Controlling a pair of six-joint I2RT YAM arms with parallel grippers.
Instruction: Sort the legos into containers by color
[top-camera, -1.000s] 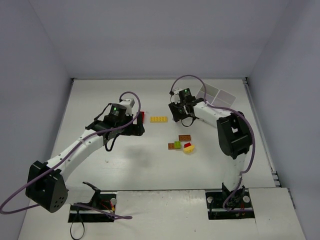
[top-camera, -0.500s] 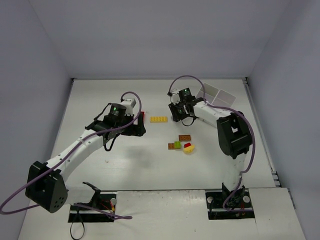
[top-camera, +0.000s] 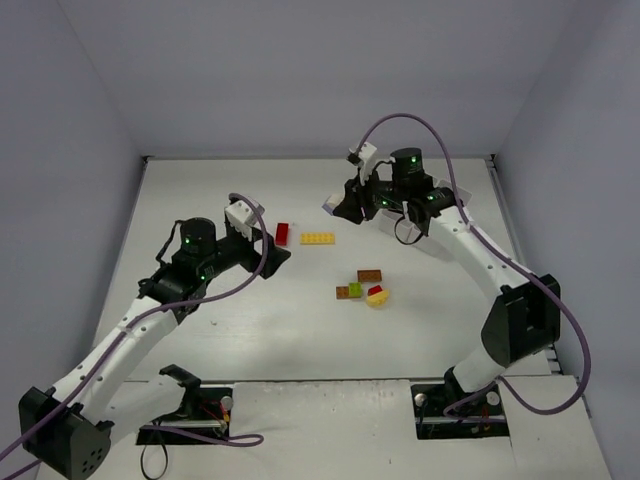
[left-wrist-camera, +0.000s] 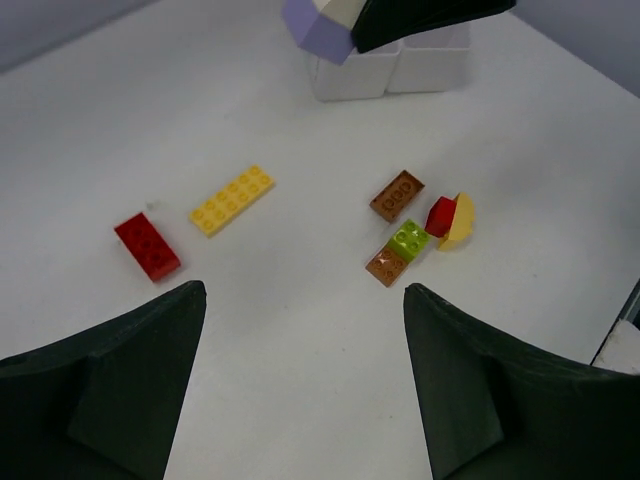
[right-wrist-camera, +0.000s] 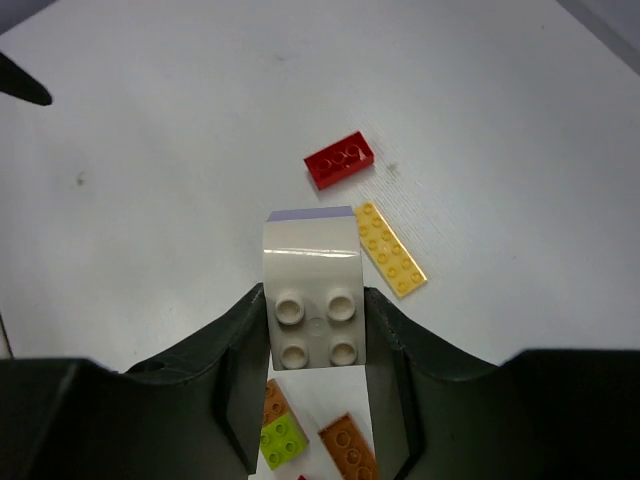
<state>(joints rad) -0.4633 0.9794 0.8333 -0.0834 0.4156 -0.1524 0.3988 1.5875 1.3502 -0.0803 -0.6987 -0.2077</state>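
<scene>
The right gripper (right-wrist-camera: 315, 295) is clenched on a white brick (right-wrist-camera: 311, 265) with a lavender brick (right-wrist-camera: 310, 214) stuck beneath it. It holds the pair up off the table (top-camera: 250, 320), just beyond the long yellow plate (top-camera: 318, 238). A red brick (top-camera: 282, 233) lies just left of that plate. Past it hangs the left gripper (left-wrist-camera: 300, 300), its jaws spread and nothing between them. Nearer than the plate and to its right lie a brown brick (top-camera: 370, 275) and a cluster of brown, green, red and yellow pieces (top-camera: 362, 293). The white tray (left-wrist-camera: 365, 75) sits farther off, beyond the plate.
</scene>
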